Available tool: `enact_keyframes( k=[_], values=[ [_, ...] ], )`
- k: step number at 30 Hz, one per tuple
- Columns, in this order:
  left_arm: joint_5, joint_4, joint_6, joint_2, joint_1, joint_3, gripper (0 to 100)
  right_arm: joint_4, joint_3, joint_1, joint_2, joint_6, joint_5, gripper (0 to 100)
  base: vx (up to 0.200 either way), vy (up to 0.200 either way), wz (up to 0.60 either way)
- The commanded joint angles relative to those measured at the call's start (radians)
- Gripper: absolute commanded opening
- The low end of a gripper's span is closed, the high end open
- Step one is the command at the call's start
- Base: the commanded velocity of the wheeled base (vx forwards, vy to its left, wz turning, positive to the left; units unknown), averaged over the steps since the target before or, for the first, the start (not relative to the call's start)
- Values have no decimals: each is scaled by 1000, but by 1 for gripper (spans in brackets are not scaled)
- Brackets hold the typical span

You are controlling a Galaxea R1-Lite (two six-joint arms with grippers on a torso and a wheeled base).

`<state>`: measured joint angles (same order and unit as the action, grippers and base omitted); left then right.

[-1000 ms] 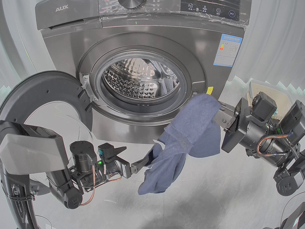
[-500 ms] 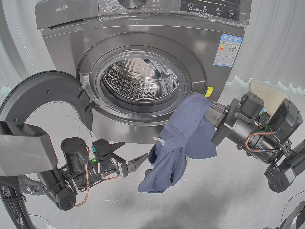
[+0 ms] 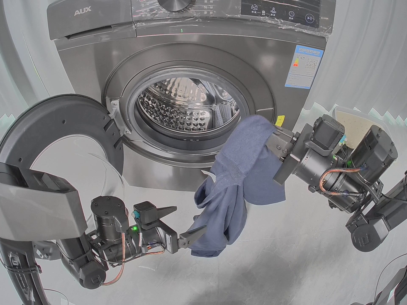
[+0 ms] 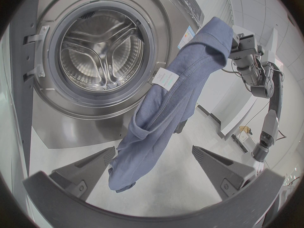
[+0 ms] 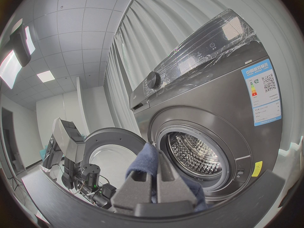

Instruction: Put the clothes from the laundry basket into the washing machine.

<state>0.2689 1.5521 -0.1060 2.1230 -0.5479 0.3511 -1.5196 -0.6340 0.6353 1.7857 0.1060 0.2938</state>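
A blue garment point(image 3: 237, 166) hangs in front of the open washing machine point(image 3: 186, 102), just below and right of the drum opening. My right gripper point(image 3: 273, 142) is shut on its top fold, and in the right wrist view the cloth point(image 5: 145, 159) bulges from between the closed fingers point(image 5: 171, 184). The garment's lower end dangles above the floor. My left gripper point(image 3: 190, 218) is low at the left, open, with its fingers wide apart. In the left wrist view the garment's hem point(image 4: 126, 171) hangs between the fingers, close to one fingertip point(image 4: 107, 152). I cannot tell whether they touch.
The round door point(image 3: 55, 119) stands swung open at the left, behind my left arm. A translucent laundry basket point(image 3: 360, 123) sits on the floor at the right, behind my right arm. Bare grey floor lies below the garment.
The left gripper drew back left from the garment, then came back beside its hem. The right gripper carried the garment left, closer to the drum opening.
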Motion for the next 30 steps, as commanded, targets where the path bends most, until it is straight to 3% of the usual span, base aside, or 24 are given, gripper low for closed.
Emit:
enact_keyframes(
  k=[1,12,21,30],
  values=[
    [0,0,3,61,3,37,100,-1,1,3,1,0,1,0,0,0,0],
    [-16,0,0,126,31,140,100,-1,8,29,-16,-2,-1,0,0,0,0],
    [-57,0,-8,160,60,206,100,-1,10,49,-19,-2,-1,0,0,0,0],
    [-56,0,-8,193,60,235,100,-1,8,67,-17,-2,-2,0,0,0,0]
  ],
)
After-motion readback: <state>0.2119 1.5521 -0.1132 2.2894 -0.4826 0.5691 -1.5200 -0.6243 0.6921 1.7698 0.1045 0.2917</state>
